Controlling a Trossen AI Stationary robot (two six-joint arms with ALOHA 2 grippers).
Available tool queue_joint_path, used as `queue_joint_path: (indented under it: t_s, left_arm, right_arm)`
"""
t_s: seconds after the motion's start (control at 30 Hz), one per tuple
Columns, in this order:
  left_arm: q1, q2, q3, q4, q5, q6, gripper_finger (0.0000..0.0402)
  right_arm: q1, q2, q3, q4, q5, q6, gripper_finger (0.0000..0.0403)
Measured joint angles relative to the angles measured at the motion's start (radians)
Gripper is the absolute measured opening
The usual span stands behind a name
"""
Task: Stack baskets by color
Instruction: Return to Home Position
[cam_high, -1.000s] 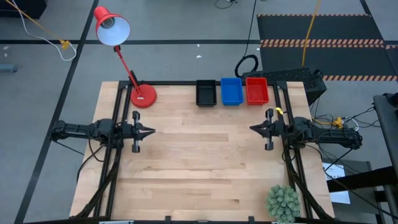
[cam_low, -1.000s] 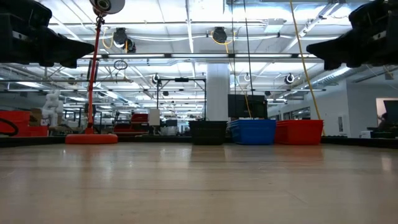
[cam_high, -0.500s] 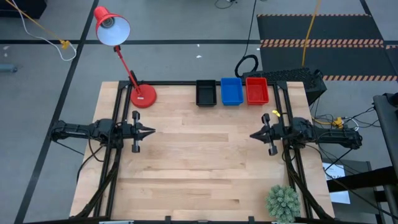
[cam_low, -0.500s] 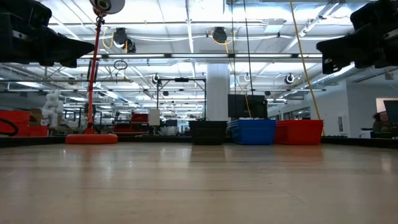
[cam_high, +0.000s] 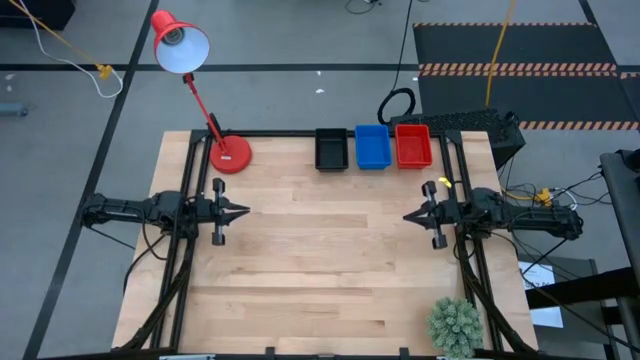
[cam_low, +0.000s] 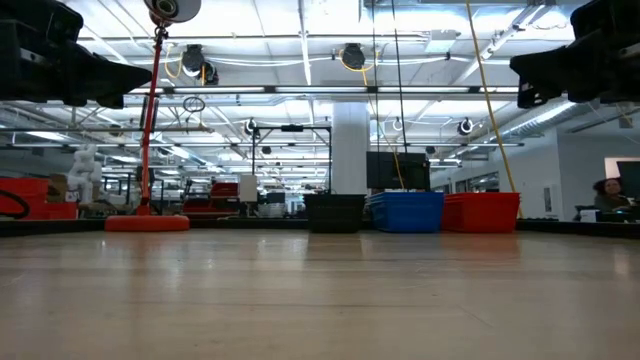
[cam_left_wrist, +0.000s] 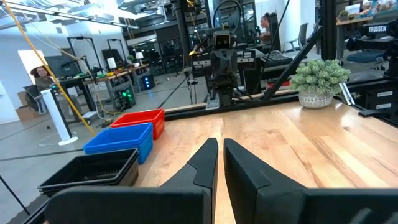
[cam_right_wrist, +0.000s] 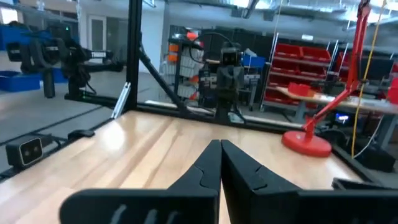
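Note:
The baskets stand in a row at the table's far edge, bottoms on the wood: black (cam_high: 331, 149), blue (cam_high: 372, 146), red (cam_high: 413, 145). In the low view they appear as black (cam_low: 334, 212), blue (cam_low: 408, 211) and red (cam_low: 482, 211). How many are nested in each colour, I cannot tell. My left gripper (cam_high: 243, 211) hovers level at the table's left side, shut, holding nothing; its wrist view (cam_left_wrist: 220, 142) looks toward the baskets (cam_left_wrist: 118, 140). My right gripper (cam_high: 408, 216) hovers level at the right side, shut and empty (cam_right_wrist: 220, 143).
A red desk lamp stands with its round base (cam_high: 231, 154) at the far left, its shade past the table edge. A potted plant (cam_high: 455, 325) sits at the near right corner. Black frame rails (cam_high: 180, 270) run along both sides. Bare wood lies between the grippers.
My right gripper has swung its tip a little toward the table's near edge and rolled slightly, staying shut. The left arm and the baskets have kept still.

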Motion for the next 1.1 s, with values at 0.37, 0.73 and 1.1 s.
queue_joint_path:
  t_s: [0.37,0.73,1.1]
  left_arm:
    - [0.000,0.000,0.000,0.000,0.000,0.000,0.0031]
    - [0.000,0.000,0.001,0.000,0.000,0.000,0.0031]
    - [0.000,0.000,0.001,0.000,0.000,0.000,0.0031]
  right_arm:
    - [0.000,-0.001,0.000,-0.058,0.037,-0.092,0.0000]
    - [0.000,-0.001,0.000,-0.061,0.081,-0.063,0.0000]
    - [0.000,-0.001,0.000,-0.059,0.081,-0.063,0.0000]
